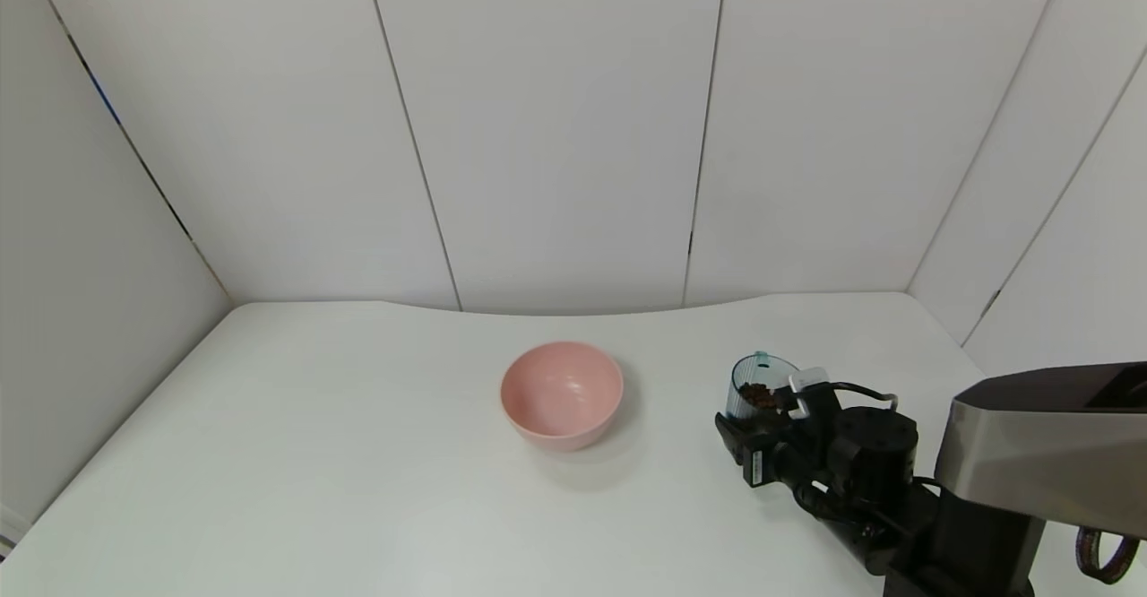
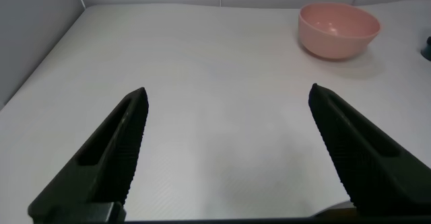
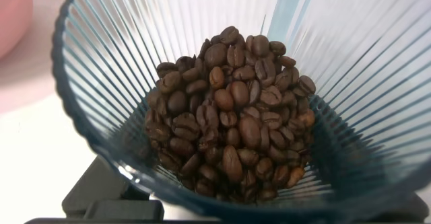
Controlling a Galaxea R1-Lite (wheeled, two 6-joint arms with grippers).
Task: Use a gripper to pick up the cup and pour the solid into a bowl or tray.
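Note:
The ribbed blue-grey cup (image 1: 755, 388) stands right of the pink bowl (image 1: 562, 393), its lower part hidden by my right gripper (image 1: 760, 425), which is shut on it. A heap of dark brown beans (image 1: 760, 395) lies inside. In the right wrist view the cup (image 3: 337, 62) fills the frame, the beans (image 3: 232, 116) are piled at its bottom, and a black finger (image 3: 94, 194) shows below its wall. The bowl is empty; it also shows in the left wrist view (image 2: 339, 27). My left gripper (image 2: 228, 89) is open and empty over bare table, far from the bowl.
The white table (image 1: 314, 454) is ringed by white wall panels at the back and sides. The right arm (image 1: 1030, 454) reaches in from the lower right corner. An edge of the pink bowl (image 3: 10, 15) shows beside the cup in the right wrist view.

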